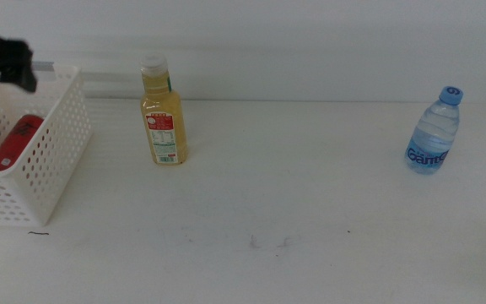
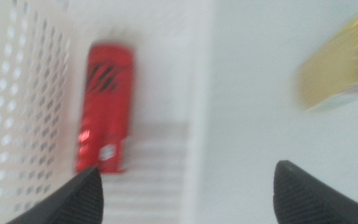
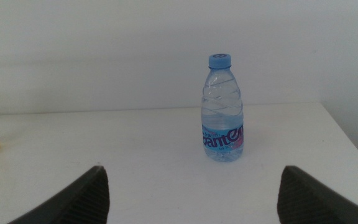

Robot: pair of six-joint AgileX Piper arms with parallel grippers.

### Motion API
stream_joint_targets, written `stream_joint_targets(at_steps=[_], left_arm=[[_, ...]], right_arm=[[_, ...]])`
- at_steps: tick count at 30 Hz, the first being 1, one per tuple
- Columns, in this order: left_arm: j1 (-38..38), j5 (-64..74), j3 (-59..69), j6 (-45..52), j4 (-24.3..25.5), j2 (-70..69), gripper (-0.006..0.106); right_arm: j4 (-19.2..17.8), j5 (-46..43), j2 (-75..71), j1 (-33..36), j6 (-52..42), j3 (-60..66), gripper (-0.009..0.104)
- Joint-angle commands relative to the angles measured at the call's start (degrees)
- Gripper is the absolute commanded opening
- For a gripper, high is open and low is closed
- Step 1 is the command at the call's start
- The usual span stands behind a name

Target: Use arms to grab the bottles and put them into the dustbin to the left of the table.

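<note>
Can (image 2: 104,106): lying flat in bin (image 1: 57,143) — long axis along bin
Juice (image 1: 164,114), water (image 1: 433,133): upright
Left gripper (image 2: 185,186): jaws apart, empty — above bin
Right gripper (image 3: 191,193): jaws apart, empty

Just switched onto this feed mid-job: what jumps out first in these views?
The red soda can already lies on its side inside the white dustbin at the table's left edge, with the left gripper open above it. The yellow juice bottle stands upright on the table just right of the bin. The water bottle stands far right, facing the open right gripper.
</note>
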Motion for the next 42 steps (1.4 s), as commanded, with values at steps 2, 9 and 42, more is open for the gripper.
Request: stream_joint_targets(at_steps=[2,9,42], left_arm=[[-5.7,-10.2,10.0,-7.1,-0.3,-11.9,0.094],[-21.1,-20.0,28.7,-28.5,15.0,-28.5,0.094],[-31.3,-114.3,56.9,-2.7,-8.1,10.9,0.094]], right_arm=[[-0.4,0.0,-0.2,-0.5,-0.6,0.2,0.091],[-0.4,0.0,-0.2,-0.5,-0.6,0.2,0.091],[-0.4,0.0,-0.2,-0.5,-0.6,0.2,0.091]])
